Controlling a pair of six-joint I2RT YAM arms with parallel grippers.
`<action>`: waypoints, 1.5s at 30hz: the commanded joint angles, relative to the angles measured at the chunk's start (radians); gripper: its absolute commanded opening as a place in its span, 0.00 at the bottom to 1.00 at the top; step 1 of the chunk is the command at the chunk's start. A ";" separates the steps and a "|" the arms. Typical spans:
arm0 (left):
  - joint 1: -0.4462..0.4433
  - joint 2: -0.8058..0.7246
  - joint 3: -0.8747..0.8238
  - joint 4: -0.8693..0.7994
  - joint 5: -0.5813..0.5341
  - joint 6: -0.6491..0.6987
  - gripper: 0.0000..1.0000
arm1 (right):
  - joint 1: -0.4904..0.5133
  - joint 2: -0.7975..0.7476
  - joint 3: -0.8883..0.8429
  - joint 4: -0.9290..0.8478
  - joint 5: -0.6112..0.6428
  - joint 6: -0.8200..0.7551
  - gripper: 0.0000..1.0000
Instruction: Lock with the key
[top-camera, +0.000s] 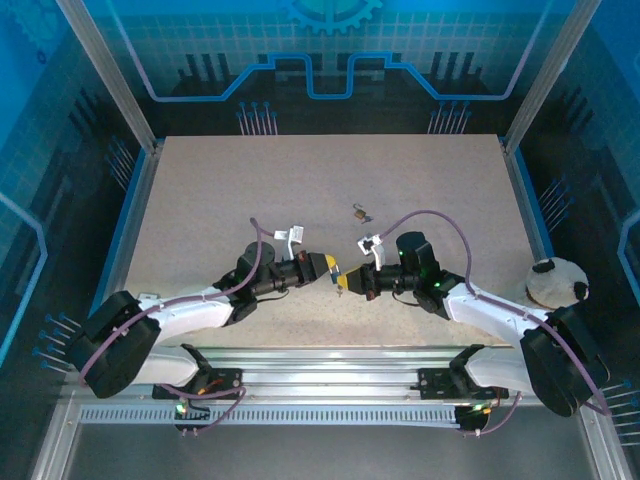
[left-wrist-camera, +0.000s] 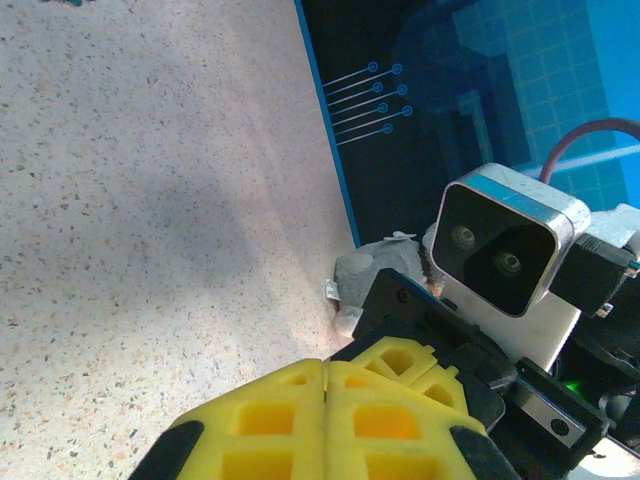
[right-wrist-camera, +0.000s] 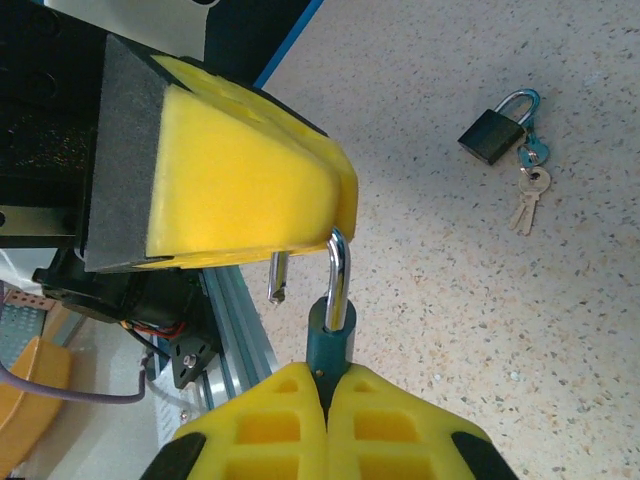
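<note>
My right gripper (right-wrist-camera: 325, 400) is shut on the body of a teal padlock (right-wrist-camera: 328, 338), held well above the table. The padlock's steel shackle (right-wrist-camera: 340, 270) stands open, its free leg out of the body. The top of the shackle runs under the yellow fingers (right-wrist-camera: 250, 180) of my left gripper (left-wrist-camera: 325, 395), which is shut on it. In the top view the two grippers (top-camera: 330, 270) (top-camera: 358, 281) meet tip to tip. A black padlock (right-wrist-camera: 490, 132) with a bunch of keys (right-wrist-camera: 528, 195) lies on the table behind them. A key is in the teal padlock.
A white and grey soft object (top-camera: 555, 280) sits at the table's right edge. The aluminium rail (top-camera: 330, 360) runs along the front edge. A blue border (top-camera: 525, 200) and dark walls close in the table's sides.
</note>
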 joint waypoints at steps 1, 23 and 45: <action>0.004 -0.025 -0.008 0.091 0.027 0.025 0.00 | 0.011 -0.019 -0.010 0.067 -0.115 0.000 0.00; 0.041 -0.041 -0.081 0.255 0.124 0.011 0.00 | 0.011 -0.013 -0.020 0.192 -0.287 0.058 0.00; 0.073 0.117 -0.125 0.577 0.201 -0.108 0.00 | 0.011 -0.013 -0.049 0.330 -0.346 0.132 0.00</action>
